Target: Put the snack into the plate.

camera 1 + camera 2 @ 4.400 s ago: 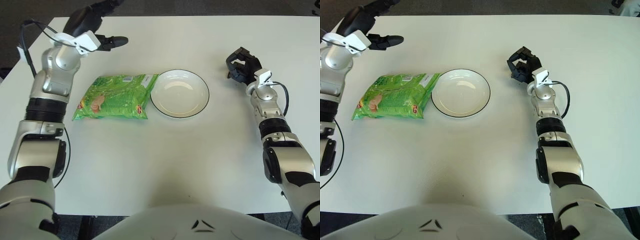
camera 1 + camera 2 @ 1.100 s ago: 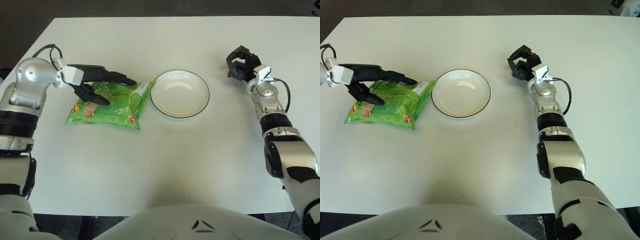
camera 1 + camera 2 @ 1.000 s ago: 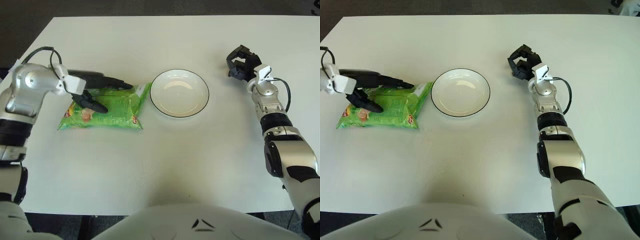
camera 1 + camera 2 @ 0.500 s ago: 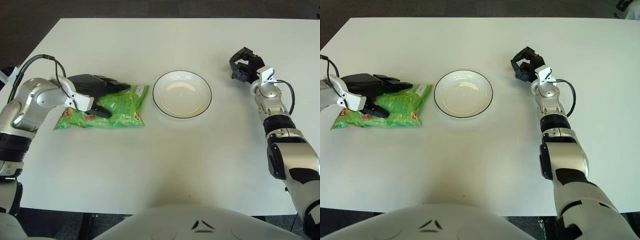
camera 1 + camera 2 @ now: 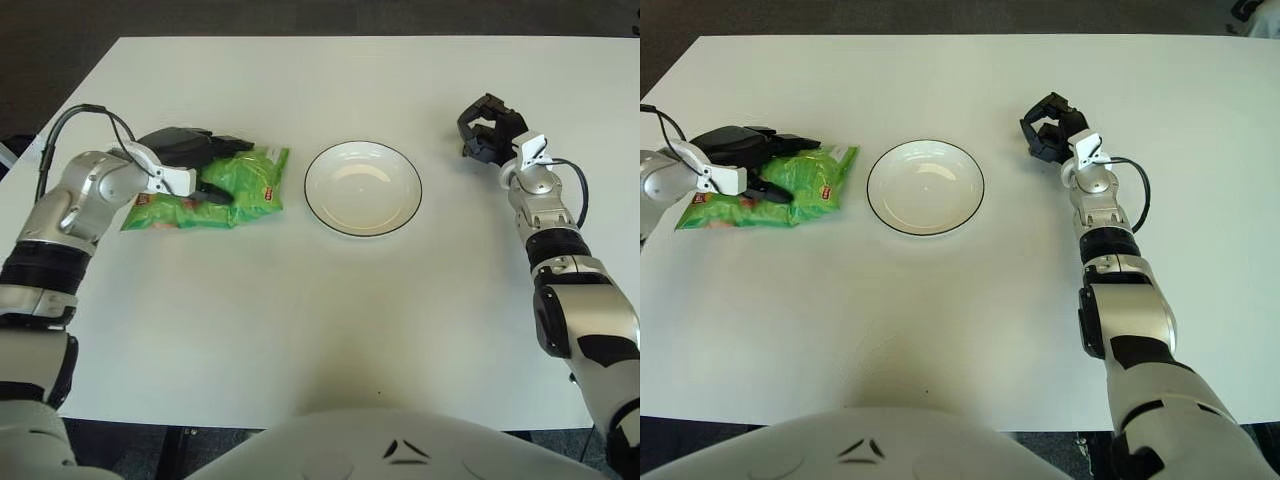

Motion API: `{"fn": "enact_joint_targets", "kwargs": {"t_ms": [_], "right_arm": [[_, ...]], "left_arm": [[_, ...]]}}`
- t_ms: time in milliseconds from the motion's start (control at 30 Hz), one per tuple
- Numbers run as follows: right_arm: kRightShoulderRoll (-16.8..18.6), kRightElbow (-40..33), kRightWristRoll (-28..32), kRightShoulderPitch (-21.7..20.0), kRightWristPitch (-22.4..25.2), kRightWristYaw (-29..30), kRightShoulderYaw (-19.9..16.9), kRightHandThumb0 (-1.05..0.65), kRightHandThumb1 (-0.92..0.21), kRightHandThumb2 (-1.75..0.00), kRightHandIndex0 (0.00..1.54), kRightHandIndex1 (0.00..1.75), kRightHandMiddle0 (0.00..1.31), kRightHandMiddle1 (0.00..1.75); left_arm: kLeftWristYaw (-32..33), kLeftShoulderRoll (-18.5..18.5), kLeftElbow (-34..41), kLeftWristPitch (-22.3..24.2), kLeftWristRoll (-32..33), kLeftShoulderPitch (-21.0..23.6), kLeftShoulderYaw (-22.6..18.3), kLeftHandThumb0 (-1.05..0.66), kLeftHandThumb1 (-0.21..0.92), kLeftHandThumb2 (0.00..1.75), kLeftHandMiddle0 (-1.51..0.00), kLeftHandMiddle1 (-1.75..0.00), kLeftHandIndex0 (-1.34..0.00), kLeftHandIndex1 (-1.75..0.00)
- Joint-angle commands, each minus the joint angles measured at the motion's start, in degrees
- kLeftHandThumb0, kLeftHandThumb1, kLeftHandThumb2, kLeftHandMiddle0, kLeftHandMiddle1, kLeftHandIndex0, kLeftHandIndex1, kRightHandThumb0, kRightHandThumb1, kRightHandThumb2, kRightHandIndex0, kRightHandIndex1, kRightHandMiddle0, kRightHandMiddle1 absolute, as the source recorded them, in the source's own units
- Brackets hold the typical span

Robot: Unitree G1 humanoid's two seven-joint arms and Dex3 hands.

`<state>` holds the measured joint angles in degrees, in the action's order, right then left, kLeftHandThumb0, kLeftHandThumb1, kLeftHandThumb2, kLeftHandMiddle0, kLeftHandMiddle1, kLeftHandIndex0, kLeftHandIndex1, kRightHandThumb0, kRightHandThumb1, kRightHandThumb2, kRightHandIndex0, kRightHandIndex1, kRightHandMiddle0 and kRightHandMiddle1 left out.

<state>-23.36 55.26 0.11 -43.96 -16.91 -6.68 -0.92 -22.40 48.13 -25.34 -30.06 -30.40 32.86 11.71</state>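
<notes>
left hand (image 5: 190,165) is closing around the green snack bag (image 5: 215,190) on the table, left of the empty plate (image 5: 363,187) | right hand (image 5: 488,128) is idling curled, holding nothing | risk: slippery crumpling film is likely slipping free mid-lift

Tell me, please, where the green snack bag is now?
The green snack bag lies on the white table, just left of the empty plate, with the left hand closing around it.
</notes>
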Motion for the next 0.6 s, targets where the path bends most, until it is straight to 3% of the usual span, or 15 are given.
{"fn": "enact_joint_targets", "kwargs": {"t_ms": [0,33,100,200,400,567], "right_arm": [[1.0,2.9,-1.9,4.8,4.8,-1.4,1.1,-0.38,-0.75,-0.69,0.71,1.72,0.36,1.68],[1.0,2.8,-1.9,4.9,4.8,-1.4,1.1,-0.38,-0.75,-0.69,0.71,1.72,0.36,1.68],[1.0,2.7,-1.8,5.0,4.9,-1.5,1.1,-0.38,-0.75,-0.69,0.71,1.72,0.36,1.68],[0.9,2.5,-1.8,5.0,5.1,-1.6,1.1,-0.38,-0.75,-0.69,0.72,1.72,0.37,1.68],[0.9,2.5,-1.8,5.0,5.4,-1.9,1.1,-0.38,-0.75,-0.69,0.72,1.72,0.37,1.68],[0.8,2.4,-1.8,5.0,5.5,-2.2,1.1,-0.38,-0.75,-0.69,0.72,1.72,0.37,1.67]], "left_arm": [[4.5,-2.3,-6.2,-1.9,-3.1,-0.9,2.3,-0.36,0.91,0.12,-0.17,-1.66,-0.48,-1.21],[6.1,-2.7,-7.4,-2.6,-3.0,-0.6,2.2,-0.36,0.90,0.17,-0.20,-1.68,-0.48,-1.27],[9.0,-3.9,-10.9,-4.4,-1.3,-0.1,1.5,-0.37,0.79,0.48,-0.31,-1.72,-0.43,-1.50],[11.3,-5.2,-16.0,-7.6,1.3,1.1,0.6,-0.38,0.69,0.75,-0.44,-1.74,-0.39,-1.66],[13.5,-5.6,-22.1,-13.5,2.3,3.6,1.3,-0.39,0.60,0.93,-0.67,-1.75,-0.40,-1.74],[14.7,-5.7,-24.6,-16.8,2.1,5.3,1.8,-0.39,0.58,0.97,-0.70,-1.75,-0.40,-1.74]]}}
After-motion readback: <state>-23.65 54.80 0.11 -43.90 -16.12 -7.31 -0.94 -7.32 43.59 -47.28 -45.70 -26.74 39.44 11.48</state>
